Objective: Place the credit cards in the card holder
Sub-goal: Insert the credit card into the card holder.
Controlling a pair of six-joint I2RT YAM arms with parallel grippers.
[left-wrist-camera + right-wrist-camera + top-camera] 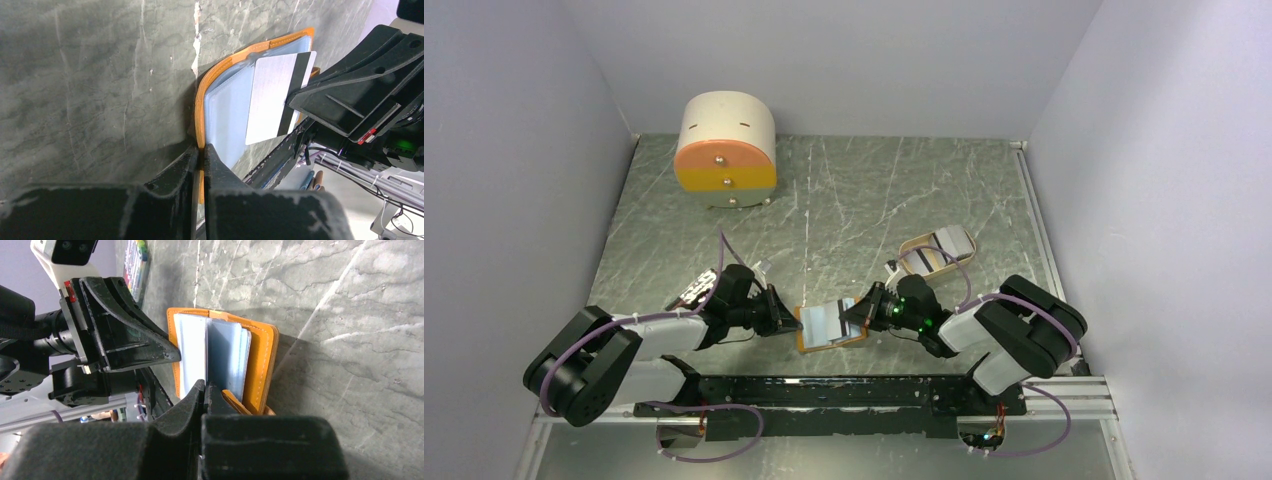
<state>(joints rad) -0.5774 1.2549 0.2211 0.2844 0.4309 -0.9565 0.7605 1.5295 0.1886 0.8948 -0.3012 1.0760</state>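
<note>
Holding the card holder by its orange border, my left gripper is pinched tight, so the holder stays open and does not slide on the table. My right gripper is closed on one credit card, placed over the pale blue pockets, I think for pushing it in. Other credit cards lie in the tan tray.
</note>
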